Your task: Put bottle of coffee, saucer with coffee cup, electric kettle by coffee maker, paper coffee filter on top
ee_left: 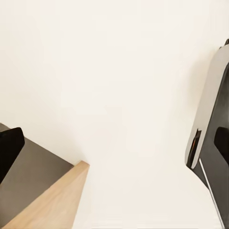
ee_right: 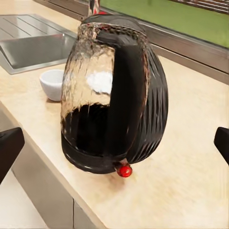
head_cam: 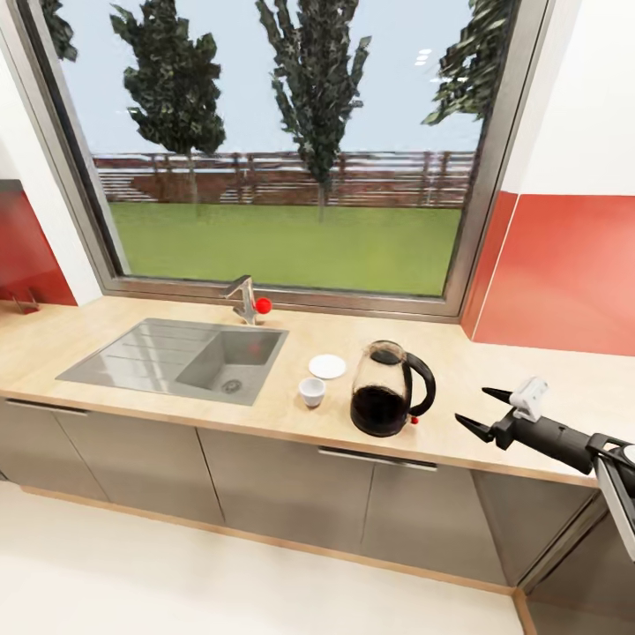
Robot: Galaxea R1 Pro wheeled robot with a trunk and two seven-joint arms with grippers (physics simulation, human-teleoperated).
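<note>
Kitchen wall with big window behind a wood-grain desk [head_cam: 547, 388]; sink [head_cam: 176, 357] set in at the far side; kettle [head_cam: 385, 389] stands upright near the front edge, loop handle turned toward the right tool [head_cam: 483, 411], so it's set up for a side-on handle grab; cup [head_cam: 311, 392] sits just beside the kettle on the sink side, saucer [head_cam: 327, 366] right behind it, the two close but apart, cup not on saucer yet; right tool is open, fingers spread, level with the handle and short of it, not touching; right wrist view puts the handle dead centre between the fingertips, so it looks like pre-grasp alignment; left tool [ee_left: 9, 150]: two dark fingertips visible over floor and a desk corner, wide apart, so it's open; likely parked clear while the right arm works.
</note>
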